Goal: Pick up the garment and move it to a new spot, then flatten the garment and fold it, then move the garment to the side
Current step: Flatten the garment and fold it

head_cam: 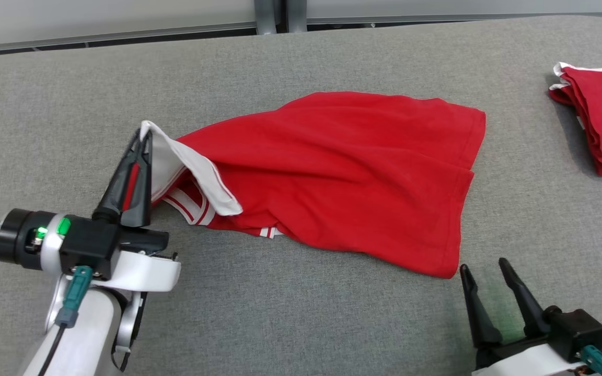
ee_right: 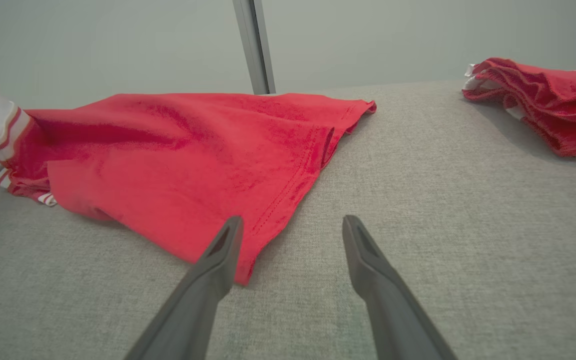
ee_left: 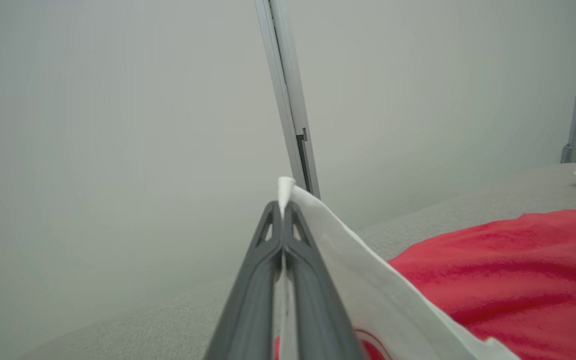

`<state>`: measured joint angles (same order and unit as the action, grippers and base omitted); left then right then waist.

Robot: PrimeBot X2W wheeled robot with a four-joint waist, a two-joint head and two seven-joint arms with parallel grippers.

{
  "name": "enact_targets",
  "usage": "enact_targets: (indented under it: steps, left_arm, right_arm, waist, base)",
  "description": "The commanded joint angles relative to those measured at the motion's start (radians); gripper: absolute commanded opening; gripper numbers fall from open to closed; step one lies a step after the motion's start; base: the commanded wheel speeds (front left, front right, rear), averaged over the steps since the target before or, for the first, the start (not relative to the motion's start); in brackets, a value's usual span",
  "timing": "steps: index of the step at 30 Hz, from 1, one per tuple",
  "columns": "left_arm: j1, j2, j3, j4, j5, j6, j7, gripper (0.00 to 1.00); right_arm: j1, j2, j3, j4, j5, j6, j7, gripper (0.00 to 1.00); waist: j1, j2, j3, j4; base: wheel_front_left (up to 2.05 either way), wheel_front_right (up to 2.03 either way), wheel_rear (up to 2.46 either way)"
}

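Red garment (head_cam: 343,172) lies rumpled at centre of table (head_cam: 290,313), L claw (head_cam: 143,136) pinching its white collar (head_cam: 178,156) tip raised off the surface, R claw (head_cam: 483,267) spread, empty, just beside the hem corner (head_cam: 444,270); prob. best to grab that hem too, so 2 grips lift evenly.

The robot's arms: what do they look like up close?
Pale rounded forearms with black wrist blocks. The left gripper and right gripper each have two long, dark, tapering fingers. Teal cable plugs sit at both wrists; the left shows a green light.
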<state>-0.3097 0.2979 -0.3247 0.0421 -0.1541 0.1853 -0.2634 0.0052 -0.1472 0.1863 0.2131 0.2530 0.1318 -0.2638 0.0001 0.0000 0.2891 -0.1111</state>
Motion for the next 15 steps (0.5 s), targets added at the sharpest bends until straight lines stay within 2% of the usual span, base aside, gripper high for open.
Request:
enact_targets:
  steps: [1, 9, 10, 12, 13, 14, 15]
  left_arm:
    - [0.01, 0.0, 0.02, -0.018, 0.006, 0.002, -0.001, 0.0]
    - [0.024, -0.014, 0.096, -0.038, 0.025, -0.019, -0.001, 0.0]
    - [0.025, -0.017, 0.101, -0.039, 0.027, -0.022, -0.001, 0.0]
    - [0.029, -0.026, 0.109, -0.04, 0.032, -0.027, -0.001, 0.0]
    - [0.031, -0.03, 0.112, -0.04, 0.036, -0.032, -0.001, 0.0]
    - [0.033, -0.034, 0.116, -0.041, 0.04, -0.034, -0.001, 0.0]
    - [0.033, -0.037, 0.12, -0.042, 0.042, -0.035, -0.001, 0.0]
  right_arm:
    - [-0.013, -0.011, 0.021, 0.017, 0.025, -0.002, -0.001, 1.0]
    - [-0.057, -0.078, 0.157, 0.118, 0.065, -0.002, -0.001, 1.0]
    - [-0.064, -0.082, 0.165, 0.123, 0.068, -0.002, -0.001, 0.98]
    - [-0.072, -0.088, 0.176, 0.126, 0.075, -0.002, -0.001, 0.49]
    - [-0.075, -0.091, 0.181, 0.127, 0.077, -0.002, -0.001, 0.35]
    - [-0.078, -0.092, 0.186, 0.127, 0.079, -0.002, -0.001, 0.08]
    - [-0.081, -0.095, 0.19, 0.126, 0.081, -0.002, -0.001, 0.0]
  waist:
    - [-0.0001, 0.0, 0.002, 0.005]
    - [-0.0001, 0.0, 0.013, 0.024]
    - [-0.0001, 0.0, 0.013, 0.027]
    - [-0.0001, 0.0, 0.011, 0.031]
    - [-0.0001, 0.0, 0.01, 0.033]
    - [-0.0001, 0.0, 0.01, 0.035]
    - [-0.0001, 0.0, 0.009, 0.037]
  base:
    - [0.0, 0.0, 0.0]
    - [0.0, 0.0, 0.0]
    - [0.0, 0.0, 0.0]
    - [0.0, 0.0, 0.0]
    - [0.0, 0.0, 0.0]
    - [0.0, 0.0, 0.0]
    - [0.0, 0.0, 0.0]
